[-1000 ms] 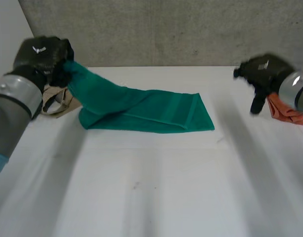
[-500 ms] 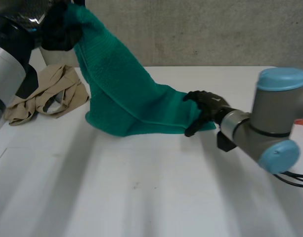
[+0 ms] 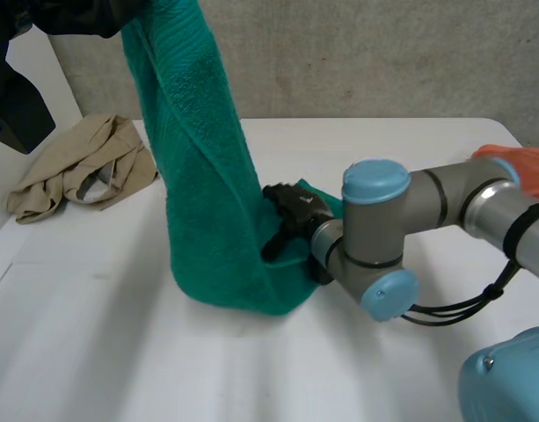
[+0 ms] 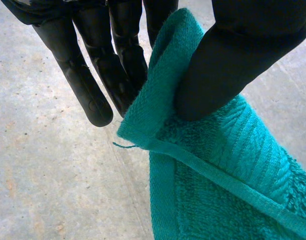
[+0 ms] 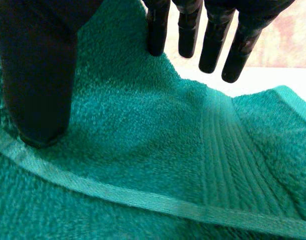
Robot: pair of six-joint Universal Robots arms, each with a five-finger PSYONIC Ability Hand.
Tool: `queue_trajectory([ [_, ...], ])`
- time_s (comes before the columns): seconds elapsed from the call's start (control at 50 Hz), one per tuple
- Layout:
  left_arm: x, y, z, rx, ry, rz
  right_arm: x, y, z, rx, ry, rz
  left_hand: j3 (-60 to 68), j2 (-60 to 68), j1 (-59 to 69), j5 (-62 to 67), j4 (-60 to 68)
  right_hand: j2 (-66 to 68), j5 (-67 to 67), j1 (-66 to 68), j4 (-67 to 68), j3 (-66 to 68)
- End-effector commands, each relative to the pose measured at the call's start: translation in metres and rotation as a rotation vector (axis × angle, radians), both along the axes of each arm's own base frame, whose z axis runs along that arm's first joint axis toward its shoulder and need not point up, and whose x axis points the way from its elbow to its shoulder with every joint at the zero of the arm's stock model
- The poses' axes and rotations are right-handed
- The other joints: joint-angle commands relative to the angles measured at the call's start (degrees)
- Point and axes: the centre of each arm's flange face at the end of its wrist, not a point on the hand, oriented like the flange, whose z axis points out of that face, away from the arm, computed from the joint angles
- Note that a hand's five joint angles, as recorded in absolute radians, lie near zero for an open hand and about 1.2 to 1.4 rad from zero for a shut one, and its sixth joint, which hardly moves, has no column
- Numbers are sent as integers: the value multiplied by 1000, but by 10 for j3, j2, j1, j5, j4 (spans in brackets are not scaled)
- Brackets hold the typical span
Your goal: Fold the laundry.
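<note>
Your left hand (image 4: pixel 232 60) is up high and clamped on the green towel (image 3: pixel 207 176), a corner pinched between thumb and fingers. The cloth hangs from there in one long drape, its lower end bunched on the desk (image 3: pixel 163 352). Your right hand (image 3: pixel 291 207) is down at that lower end and spread loose: its thumb rests on the pile close to the hem (image 5: pixel 118 197), its fingers are straight, and nothing is gripped.

The risk is this. The pinch up top is small, so a sharp pull could strip the corner out. If the right hand closes on a fold, not on the hem, you would lift a twisted towel. The beige garment (image 3: pixel 76 167) and the orange cloth (image 3: pixel 524 171) lie well apart.
</note>
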Motion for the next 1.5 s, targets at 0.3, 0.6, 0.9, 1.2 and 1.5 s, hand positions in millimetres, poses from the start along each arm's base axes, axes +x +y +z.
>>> queue_trajectory([
  [0.3,11,-22,-10,24,-17,89,-68,-36,126,-352,119,-62,115,113,148,141,111,624,633,643,625,632],
  [0.6,26,-48,-39,109,-54,161,-92,-3,88,-309,483,151,115,113,148,141,111,42,51,61,44,50],
  [0.9,25,-43,-24,63,-33,156,-44,-16,4,-350,483,229,115,113,148,141,111,135,144,154,136,143],
  [1.2,25,-46,-31,85,-44,157,-33,-37,-18,-377,497,200,115,113,148,141,111,239,248,258,240,247],
  [1.5,25,-46,-32,88,-46,157,-29,-47,-21,-434,536,185,115,113,148,141,111,300,309,319,301,308],
])
